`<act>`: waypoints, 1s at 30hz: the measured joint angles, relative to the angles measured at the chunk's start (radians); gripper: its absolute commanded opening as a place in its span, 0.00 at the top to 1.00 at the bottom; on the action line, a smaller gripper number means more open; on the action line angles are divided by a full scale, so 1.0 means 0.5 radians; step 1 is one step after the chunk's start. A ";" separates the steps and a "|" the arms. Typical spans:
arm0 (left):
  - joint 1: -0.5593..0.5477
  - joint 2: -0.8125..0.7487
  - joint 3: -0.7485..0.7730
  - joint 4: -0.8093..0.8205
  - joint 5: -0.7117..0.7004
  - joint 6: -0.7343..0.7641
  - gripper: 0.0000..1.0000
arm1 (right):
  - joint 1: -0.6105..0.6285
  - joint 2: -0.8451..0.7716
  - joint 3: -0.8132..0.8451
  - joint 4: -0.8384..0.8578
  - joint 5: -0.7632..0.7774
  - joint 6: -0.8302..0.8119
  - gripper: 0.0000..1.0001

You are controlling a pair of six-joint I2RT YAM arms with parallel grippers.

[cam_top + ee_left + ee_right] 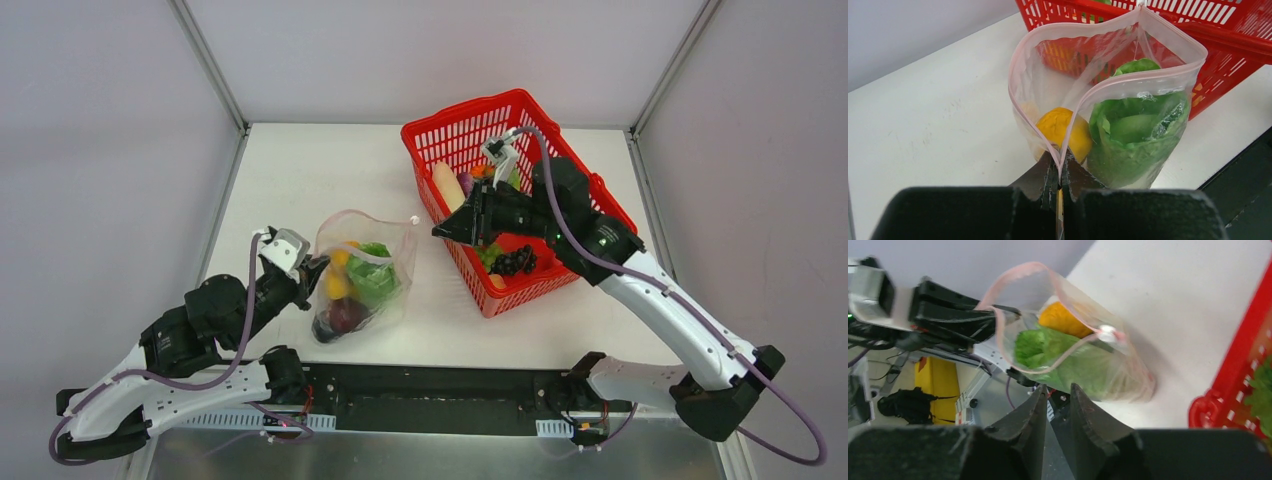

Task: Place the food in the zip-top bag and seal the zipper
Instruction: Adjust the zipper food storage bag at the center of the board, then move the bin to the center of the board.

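The clear zip-top bag [392, 262] stands on the white table with its mouth wide open. It holds a yellow piece [1060, 130], a green leafy piece [1133, 135] and a dark purple piece [345, 317]. The pink zipper [1148, 75] runs round the mouth, and its white slider [1107, 333] sits at the far corner. My left gripper [1060, 167] is shut on the zipper strip at the bag's near corner [314, 270]. My right gripper [440, 232] hangs over the basket's left rim, a little right of the bag, its jaws [1057, 388] slightly apart and empty.
A red mesh basket [470, 120] stands right of the bag, with more food in it: a white piece [447, 185], dark grapes [515, 262] and green leaves [490, 255]. The black base rail [430, 395] runs along the near edge.
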 measured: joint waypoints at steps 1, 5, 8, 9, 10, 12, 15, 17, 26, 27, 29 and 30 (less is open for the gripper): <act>0.000 0.000 0.001 -0.011 -0.018 -0.005 1.00 | 0.001 0.001 0.000 -0.045 0.035 -0.018 0.80; 0.000 0.013 0.008 -0.050 -0.091 -0.025 1.00 | 0.000 0.116 0.002 -0.261 0.250 -0.077 0.84; 0.000 0.013 0.009 -0.053 -0.102 -0.027 1.00 | 0.048 0.253 0.006 -0.415 0.339 -0.129 0.84; 0.000 0.014 0.011 -0.056 -0.105 -0.027 1.00 | 0.098 0.302 0.020 -0.481 0.396 -0.151 0.84; 0.000 0.014 0.015 -0.060 -0.108 -0.027 1.00 | 0.157 0.352 0.043 -0.542 0.453 -0.172 0.84; 0.000 0.018 0.023 -0.067 -0.111 -0.028 1.00 | 0.267 0.443 0.100 -0.635 0.588 -0.202 0.84; 0.000 0.024 0.027 -0.075 -0.111 -0.029 1.00 | 0.354 0.529 0.137 -0.703 0.906 -0.222 0.85; 0.000 0.026 0.030 -0.085 -0.110 -0.029 1.00 | 0.351 0.541 0.136 -0.719 1.096 -0.218 0.88; 0.000 0.057 0.053 -0.117 -0.013 -0.027 1.00 | 0.007 0.336 -0.092 -0.540 1.152 -0.340 0.61; 0.000 0.057 0.053 -0.117 0.011 -0.027 1.00 | -0.012 0.294 -0.133 -0.505 1.088 -0.347 0.47; 0.000 0.058 0.058 -0.121 0.061 -0.018 1.00 | -0.017 0.143 -0.314 -0.269 0.906 -0.378 0.37; 0.000 0.058 0.063 -0.124 0.083 -0.016 1.00 | -0.010 0.043 -0.439 -0.107 0.821 -0.401 0.32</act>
